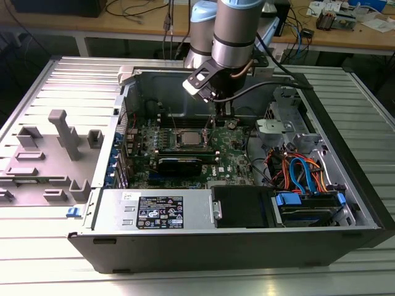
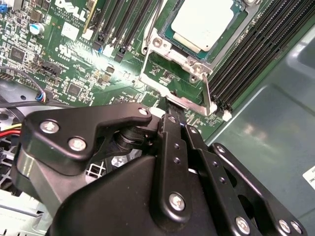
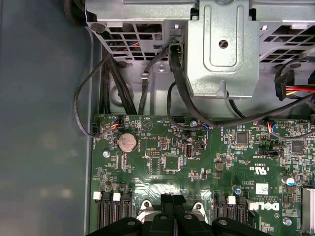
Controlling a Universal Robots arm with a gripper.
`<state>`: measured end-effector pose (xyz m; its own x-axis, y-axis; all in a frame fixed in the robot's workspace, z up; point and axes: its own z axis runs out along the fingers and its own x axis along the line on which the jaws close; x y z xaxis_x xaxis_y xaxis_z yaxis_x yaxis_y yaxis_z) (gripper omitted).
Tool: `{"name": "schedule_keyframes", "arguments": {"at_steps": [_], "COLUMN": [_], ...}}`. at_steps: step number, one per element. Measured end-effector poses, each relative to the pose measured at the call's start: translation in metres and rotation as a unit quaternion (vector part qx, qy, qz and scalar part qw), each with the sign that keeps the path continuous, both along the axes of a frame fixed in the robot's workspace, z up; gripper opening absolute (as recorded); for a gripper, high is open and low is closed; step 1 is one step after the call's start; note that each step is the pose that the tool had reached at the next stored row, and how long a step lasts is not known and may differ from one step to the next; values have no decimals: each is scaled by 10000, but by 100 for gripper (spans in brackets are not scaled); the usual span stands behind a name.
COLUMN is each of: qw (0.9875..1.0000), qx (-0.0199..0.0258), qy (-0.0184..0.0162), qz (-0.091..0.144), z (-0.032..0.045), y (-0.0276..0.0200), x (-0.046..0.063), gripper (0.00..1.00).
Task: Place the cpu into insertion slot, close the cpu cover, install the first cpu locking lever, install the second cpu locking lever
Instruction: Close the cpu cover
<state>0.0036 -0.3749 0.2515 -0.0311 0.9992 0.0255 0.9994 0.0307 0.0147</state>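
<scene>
The tool, clenched shut, sits tip-down at the edge of the cover, probably to close it over the cpu, seated in the slot at upper middle of the second wrist view.

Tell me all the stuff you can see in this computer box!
computer case: one, grey and black, lying open
motherboard: one, green, inside the case
cpu: one, silver, middle of the motherboard
cpu cover: one, silver, beside the cpu
memory slots: several, black, both sides of the cpu
coin battery: one, silver, on the motherboard
cables: several, blue and orange, inside, exterior view's right
moulded tray: one, grey, beside the case
gripper: one, black, shut, at the cpu cover's edge
</scene>
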Motion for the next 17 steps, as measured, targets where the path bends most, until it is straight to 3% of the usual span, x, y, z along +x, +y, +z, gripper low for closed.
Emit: {"name": "schedule_keyframes", "arguments": {"at_steps": [17], "qw": [10000], "qx": [0], "qy": [0], "qz": [1], "z": [-1], "y": [0], "x": [-122], "gripper": [11]}}
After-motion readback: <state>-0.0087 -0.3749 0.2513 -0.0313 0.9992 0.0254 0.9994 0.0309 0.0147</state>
